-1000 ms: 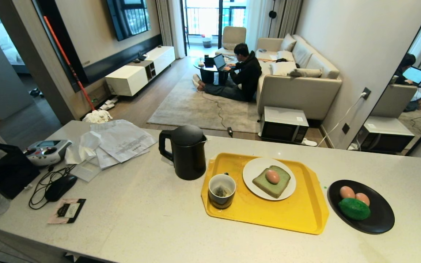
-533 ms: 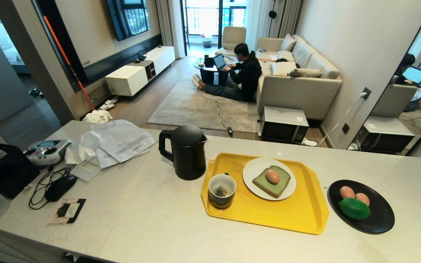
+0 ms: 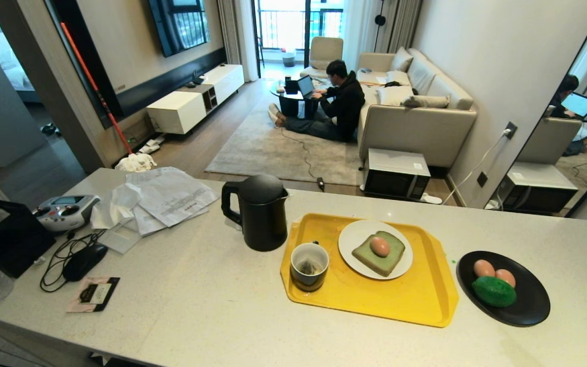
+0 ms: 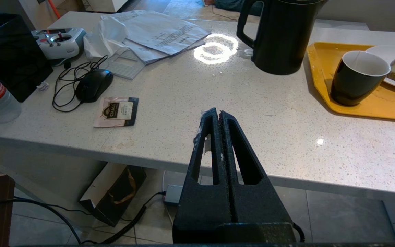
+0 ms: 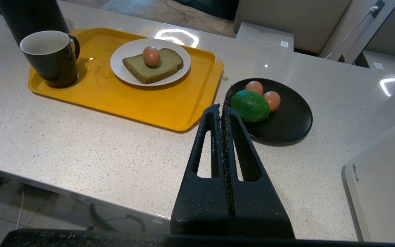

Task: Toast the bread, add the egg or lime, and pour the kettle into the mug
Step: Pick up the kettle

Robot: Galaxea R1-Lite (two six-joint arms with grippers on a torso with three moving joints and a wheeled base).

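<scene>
The left gripper point(image 4: 217, 115) hangs at the counter's near edge, fingers pressed together around nothing. The right gripper point(image 5: 222, 108) does likewise further right, fingers closed and empty, just short of the black plate point(image 3: 533, 306). That plate carries the lime point(image 3: 494, 291) and two eggs point(image 3: 494, 272). On the yellow tray point(image 3: 400, 300) the bread point(image 3: 381, 255) lies on a white plate point(image 3: 354, 235) with the egg point(image 3: 379, 246) on top; the mug point(image 3: 309, 266) stands beside it, a teabag inside. The kettle point(image 3: 261, 212) stands upright on the counter point(image 3: 196, 306), just left of the tray.
</scene>
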